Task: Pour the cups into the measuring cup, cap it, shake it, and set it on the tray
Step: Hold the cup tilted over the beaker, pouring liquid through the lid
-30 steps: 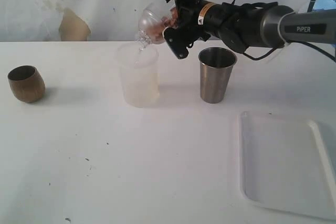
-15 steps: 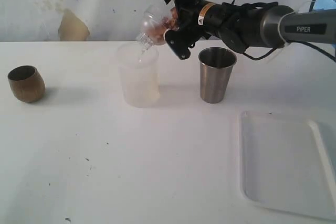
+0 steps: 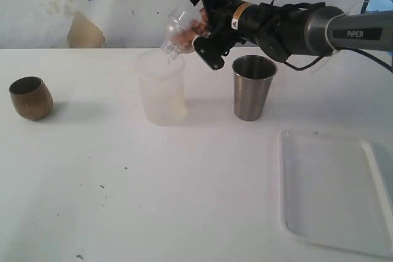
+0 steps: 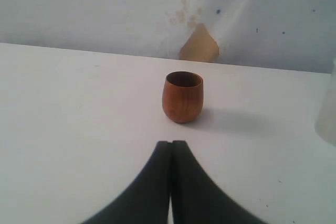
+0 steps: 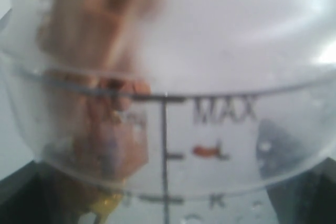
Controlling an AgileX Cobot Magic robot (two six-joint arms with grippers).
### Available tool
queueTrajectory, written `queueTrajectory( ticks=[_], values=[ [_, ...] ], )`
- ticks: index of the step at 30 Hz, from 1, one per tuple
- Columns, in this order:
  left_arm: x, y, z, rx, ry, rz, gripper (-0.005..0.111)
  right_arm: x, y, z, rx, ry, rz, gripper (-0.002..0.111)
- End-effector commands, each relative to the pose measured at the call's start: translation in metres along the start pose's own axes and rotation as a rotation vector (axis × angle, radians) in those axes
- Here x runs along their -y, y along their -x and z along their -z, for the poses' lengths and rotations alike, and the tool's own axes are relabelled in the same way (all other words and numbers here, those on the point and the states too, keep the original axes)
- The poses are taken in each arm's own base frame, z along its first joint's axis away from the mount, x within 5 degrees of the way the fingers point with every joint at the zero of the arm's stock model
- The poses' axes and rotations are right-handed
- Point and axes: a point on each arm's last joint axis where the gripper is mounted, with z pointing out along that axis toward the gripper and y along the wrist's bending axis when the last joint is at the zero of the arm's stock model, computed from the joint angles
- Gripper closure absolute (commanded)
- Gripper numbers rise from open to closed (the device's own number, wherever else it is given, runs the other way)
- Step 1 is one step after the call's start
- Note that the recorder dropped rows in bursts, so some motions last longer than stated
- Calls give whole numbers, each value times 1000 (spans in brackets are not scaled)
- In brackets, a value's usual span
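Observation:
My right gripper (image 3: 207, 29) is shut on the clear measuring cup (image 3: 179, 27) and holds it tipped steeply, with its lower end just over the mouth of a frosted white cup (image 3: 163, 87). Brownish pieces show inside the measuring cup. In the right wrist view its clear wall (image 5: 220, 77) fills the picture, with black graduation marks and the word MAX. The steel tumbler (image 3: 253, 87) stands upright just right of the frosted cup. The brown wooden cup (image 3: 31, 97) stands at the far left. My left gripper (image 4: 171, 143) is shut and empty, a short way from the wooden cup (image 4: 182, 97). The white tray (image 3: 338, 191) lies at the front right.
A torn tan patch (image 3: 85, 30) marks the wall behind the table. The frosted cup's edge (image 4: 328, 114) shows at the side of the left wrist view. The right arm (image 3: 307, 29) stretches above the steel tumbler.
The measuring cup has turned very slightly steeper. My right gripper has turned with it. Nothing else has moved.

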Motion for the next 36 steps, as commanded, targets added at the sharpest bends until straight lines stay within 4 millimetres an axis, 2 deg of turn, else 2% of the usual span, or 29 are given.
queueTrajectory(
  ticks=[1,36],
  values=[
    [0,-1,0,1,-1,4,107,13,-7,4,-27,-60,28,108],
    [0,-1,0,1,-1,4,107,19,-3,3,-27,-95,119,108]
  ],
)
